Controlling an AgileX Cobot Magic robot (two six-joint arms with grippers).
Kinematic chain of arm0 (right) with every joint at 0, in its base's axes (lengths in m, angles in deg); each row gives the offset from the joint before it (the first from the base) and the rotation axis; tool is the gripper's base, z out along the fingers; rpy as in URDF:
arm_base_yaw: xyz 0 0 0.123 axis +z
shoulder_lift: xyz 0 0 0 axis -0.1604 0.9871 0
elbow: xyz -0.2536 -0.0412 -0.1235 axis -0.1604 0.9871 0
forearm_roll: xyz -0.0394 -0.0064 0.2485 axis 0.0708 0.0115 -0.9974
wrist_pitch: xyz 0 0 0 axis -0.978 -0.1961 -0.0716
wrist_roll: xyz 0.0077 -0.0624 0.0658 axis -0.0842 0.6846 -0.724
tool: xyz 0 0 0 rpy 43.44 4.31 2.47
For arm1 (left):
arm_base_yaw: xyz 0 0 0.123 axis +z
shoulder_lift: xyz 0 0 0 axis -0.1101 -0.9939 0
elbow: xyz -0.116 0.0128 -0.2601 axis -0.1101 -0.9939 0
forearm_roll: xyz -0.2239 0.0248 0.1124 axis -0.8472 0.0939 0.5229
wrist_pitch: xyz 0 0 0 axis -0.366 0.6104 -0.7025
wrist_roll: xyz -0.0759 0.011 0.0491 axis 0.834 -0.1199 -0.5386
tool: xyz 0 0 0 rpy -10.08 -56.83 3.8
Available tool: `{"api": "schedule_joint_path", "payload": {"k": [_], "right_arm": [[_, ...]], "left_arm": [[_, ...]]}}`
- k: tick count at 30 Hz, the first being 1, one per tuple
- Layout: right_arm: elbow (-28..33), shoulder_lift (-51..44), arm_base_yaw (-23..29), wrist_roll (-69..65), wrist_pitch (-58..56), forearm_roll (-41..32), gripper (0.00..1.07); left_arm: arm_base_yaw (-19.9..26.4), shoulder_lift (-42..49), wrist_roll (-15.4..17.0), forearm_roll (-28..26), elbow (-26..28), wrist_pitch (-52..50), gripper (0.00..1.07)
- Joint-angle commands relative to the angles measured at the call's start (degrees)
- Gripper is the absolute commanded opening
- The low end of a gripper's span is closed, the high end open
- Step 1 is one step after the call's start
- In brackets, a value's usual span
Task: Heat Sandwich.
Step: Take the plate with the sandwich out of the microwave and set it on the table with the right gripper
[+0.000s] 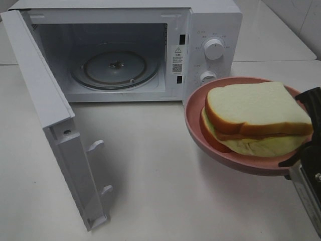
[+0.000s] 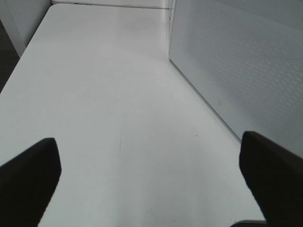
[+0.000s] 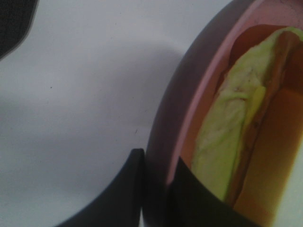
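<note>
- Exterior high view: gripping the rim of the pink plate [image 1: 198,131] at the near right, the right gripper [image 1: 301,125], dark fingers closed over the plate's right edge.
- Sitting on that plate, the sandwich [image 1: 256,116], white bread slices with tan crust and pale yellow-green filling, plate held up off the white table [image 1: 165,175] in front of the control panel.
- Standing behind, the white microwave [image 1: 210,30], its door [image 1: 55,120] swung fully open to the left, glass turntable [image 1: 115,65] lying bare inside the cavity.
- Showing on the panel, two round knobs, upper knob [image 1: 214,48] and lower knob [image 1: 207,78].
- Left wrist view: hanging over the bare table [image 2: 118,94], the left gripper [image 2: 151,175], dark fingertips [image 2: 28,170] spread wide apart with nothing between them; running alongside, a dotted white microwave panel [image 2: 236,61].
- Right wrist view: pinching the plate's rim [image 3: 163,137] between two dark fingers [image 3: 128,189], the right gripper [image 3: 156,189]; lying just inside the rim, the sandwich [image 3: 227,142], greenish filling facing the camera.
</note>
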Motion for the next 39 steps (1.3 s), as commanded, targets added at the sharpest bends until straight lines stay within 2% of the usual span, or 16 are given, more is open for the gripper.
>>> {"api": "schedule_joint_path", "payload": {"k": [1,19,29,39], "right_arm": [[0.1,-2.5,-0.2,-5.0,-1.1,3.6,0.01],[0.1,-4.0,-0.2,-30.7,-11.8,14.6,0.02],[0.1,-3.7,-0.2,-44.4,-17.8,17.6,0.02],[-1.3,4.0,-0.2,-61.4,-20.8,19.8,0.02]], "left_arm": [[-0.1,1.0,-0.1,0.1,-0.1,-0.8,0.98],[-0.1,1.0,-0.1,0.1,-0.1,-0.8,0.98],[-0.1,1.0,-0.1,0.1,-0.1,-0.8,0.98],[-0.1,1.0,-0.1,0.1,-0.1,-0.8,0.98]]}}
